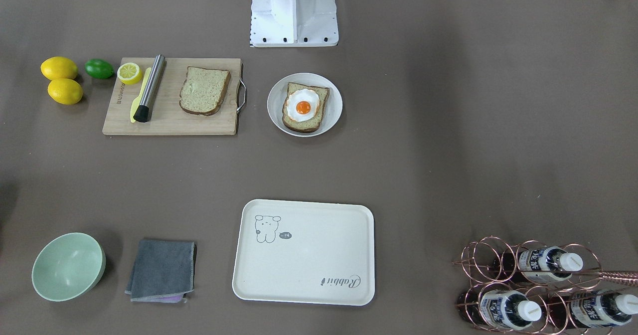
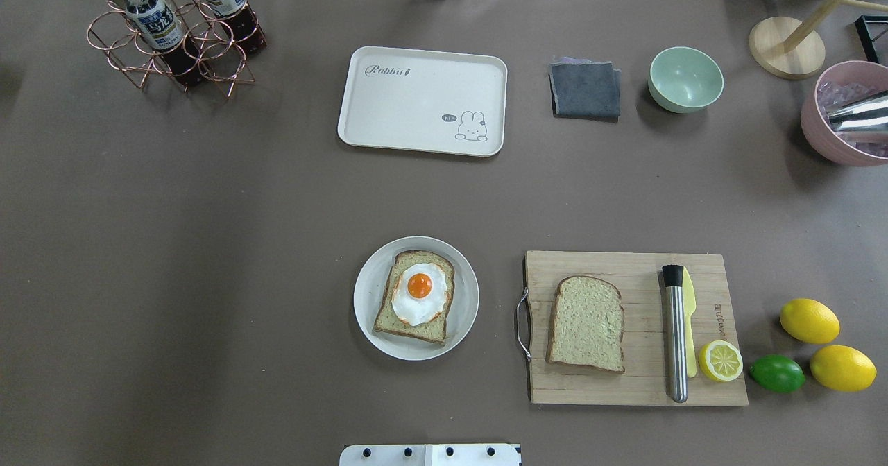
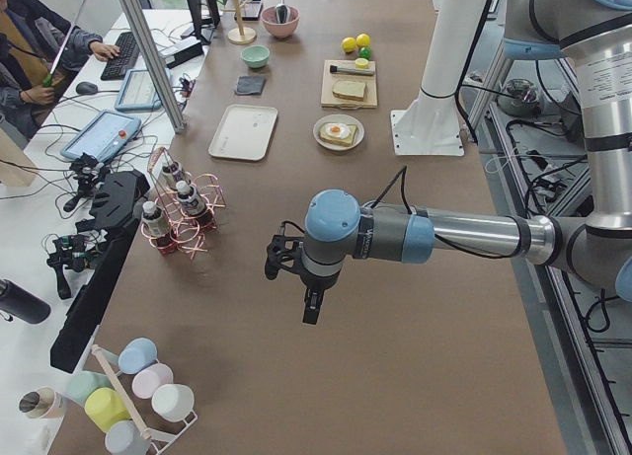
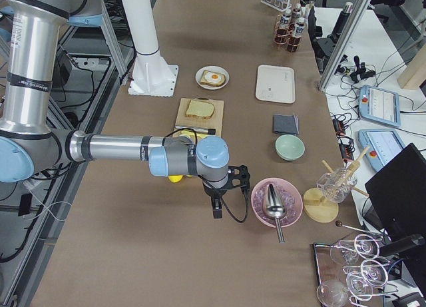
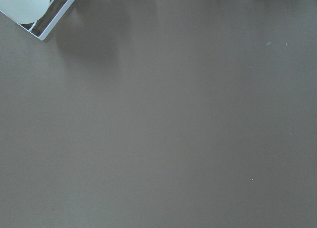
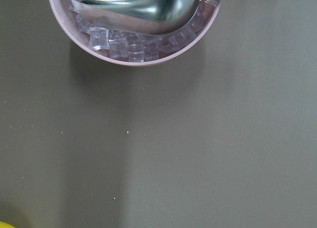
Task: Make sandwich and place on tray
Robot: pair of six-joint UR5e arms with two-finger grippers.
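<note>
Bright, even overhead light casts soft shadows on the table (image 1: 448, 140); wrist views look dimmer and slightly soft.

Two bread slices (image 2: 586, 324) (image 2: 409, 331), one egg (image 2: 418, 294), one tray (image 2: 416, 105)

Tray (image 2: 416, 98): "Rabbit" script, "hi" speech bubble. Cutting board (image 2: 638, 272) engraving, bottle labels (image 2: 158, 28) unreadable.

On my right wrist feed a pink bowl (image 6: 133, 64) is cut off by the top edge, with only its lower arc in view. Clear ice cubes (image 6: 119, 45) line its inner wall, and a shiny metal scoop (image 6: 133, 5) lies over them, its handle running off to the upper right. Below is brown tabletop (image 6: 198, 149), dotted with pale specks (image 6: 128, 133). A yellow sliver (image 6: 7, 224) pokes in at the bottom-left corner — I can't tell what it is.
</note>
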